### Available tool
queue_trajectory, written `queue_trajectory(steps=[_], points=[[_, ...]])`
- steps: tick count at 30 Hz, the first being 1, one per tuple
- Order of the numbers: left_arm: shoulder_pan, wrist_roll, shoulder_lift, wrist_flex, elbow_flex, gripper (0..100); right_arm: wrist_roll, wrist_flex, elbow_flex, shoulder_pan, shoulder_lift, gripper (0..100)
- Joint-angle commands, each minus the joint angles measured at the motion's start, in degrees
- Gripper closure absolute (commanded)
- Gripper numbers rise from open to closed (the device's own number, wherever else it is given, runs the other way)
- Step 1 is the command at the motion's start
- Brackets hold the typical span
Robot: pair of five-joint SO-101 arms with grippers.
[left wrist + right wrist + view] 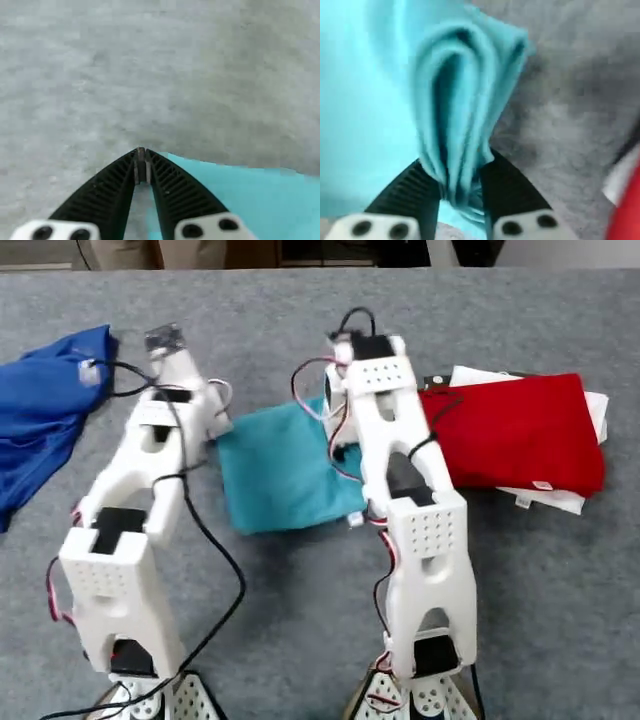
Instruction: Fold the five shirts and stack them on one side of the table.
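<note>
From above we see a grey table (300,620) with a folded teal shirt (280,465) lying near its middle, between the two arms. To the right of it a folded red shirt (515,430) lies on top of a white shirt (560,498), and a blue shirt (45,410) lies crumpled at the far left. The right arm (400,470) lies over the teal shirt's right edge, and the left arm (140,470) ends just beside its left edge. In the left wrist view the left gripper (141,162) has its fingers pressed together with nothing between them, over bare table just beside the teal shirt's edge. In the right wrist view the right gripper (460,175) has its fingers clamped on a bunched fold of the teal shirt, with the red shirt showing near.
</note>
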Motion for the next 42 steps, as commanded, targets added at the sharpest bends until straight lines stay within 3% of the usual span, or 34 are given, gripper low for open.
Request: queue_trajectory(steps=[1,10,23,28,34,37,42], points=[[-8.62,11.87,-3.91,-0.88,-3.16,98,-0.26,2.90,-8.75,3.65,-5.05,99.6],[-10.90,10.99,-2.51,-3.34,-3.60,98,5.01,2.99,-14.02,15.52,-13.49,99.6],[-10.55,10.99,-2.42,-3.43,-3.60,98,18.20,2.73,-13.41,40.40,-15.16,99.6],[-10.20,10.90,-2.42,-3.43,-3.60,98,23.56,2.81,-12.88,42.86,-13.85,99.6],[-10.11,8.44,-2.42,-3.52,-3.60,98,24.00,2.90,-12.97,44.09,-14.90,99.3],[-9.93,8.18,-2.42,-3.87,-3.60,98,24.00,2.99,-13.23,44.53,-15.25,87.8],[-8.35,4.04,-2.33,-3.52,-4.92,98,24.26,2.99,-12.44,44.26,-18.07,45.1]])
